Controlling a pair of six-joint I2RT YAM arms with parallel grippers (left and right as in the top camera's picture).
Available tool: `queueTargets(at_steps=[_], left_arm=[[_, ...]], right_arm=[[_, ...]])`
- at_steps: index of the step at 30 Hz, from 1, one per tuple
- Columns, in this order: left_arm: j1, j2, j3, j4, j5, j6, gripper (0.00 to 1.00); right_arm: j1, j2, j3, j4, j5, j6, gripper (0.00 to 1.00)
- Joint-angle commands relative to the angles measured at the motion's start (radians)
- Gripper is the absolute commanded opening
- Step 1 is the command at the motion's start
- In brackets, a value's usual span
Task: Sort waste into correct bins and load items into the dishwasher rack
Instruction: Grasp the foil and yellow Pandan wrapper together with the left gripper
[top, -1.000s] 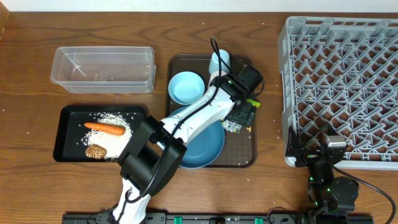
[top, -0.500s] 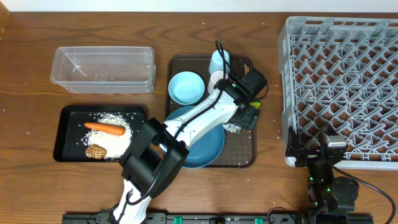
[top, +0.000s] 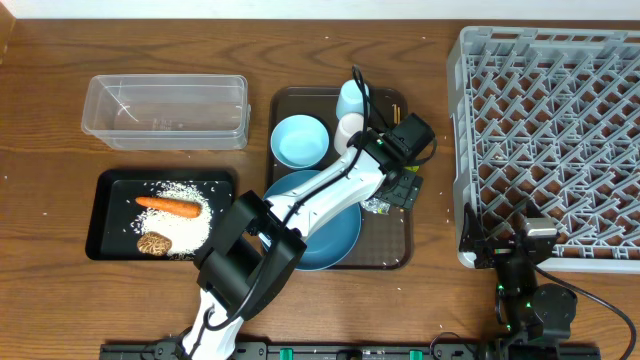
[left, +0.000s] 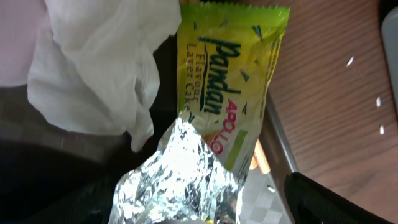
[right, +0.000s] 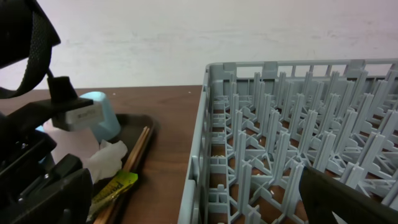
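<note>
Left wrist view: my left gripper (left: 199, 208) hangs wide open and empty over the crumpled foil (left: 180, 180), which overlaps the pandan cake wrapper (left: 227, 93) beside the white tissue (left: 106, 68) on the brown tray (top: 390, 255). I judge the spread is meant to straddle the foil. That arm stretches across the blue plate (top: 335, 240). My right gripper (right: 199, 199) sits open and empty by the dishwasher rack (top: 550, 130).

Crumpled foil (left: 177, 180) overlaps green-yellow wrapper (left: 227, 74) (tissue (left: 106, 68) beside).

Green-yellow wrapper (left: 227, 81) reads "Pandan Flavour Layer Cake", plus red "APOLLO".
</note>
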Motion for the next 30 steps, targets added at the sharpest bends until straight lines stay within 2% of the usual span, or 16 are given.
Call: queueTargets(at_steps=[1,16,20,27,30], left_arm=[[0.002,0.019,-0.017,0.016,-0.016,0.017,0.88],[0.002,0.074,-0.016,0.018,-0.016,0.018,0.86],[0.002,0.074,-0.016,0.018,-0.019,0.017,0.66],[0.002,0.054,-0.016,0.015,-0.019,0.017,0.56],[0.002,0.029,-0.016,0.014,-0.019,0.017,0.47]], right_arm=[[-0.018,-0.005,-0.003,-0.002,0.002,-0.002,0.99],[-0.018,-0.005,-0.003,-0.002,0.002,-0.002,0.99],[-0.018,-0.005,-0.003,-0.002,0.002,-0.002,0.99],[-0.018,-0.005,-0.003,-0.002,0.002,-0.002,0.99],[-0.018,-0.005,-0.003,-0.002,0.002,-0.002,0.99]])
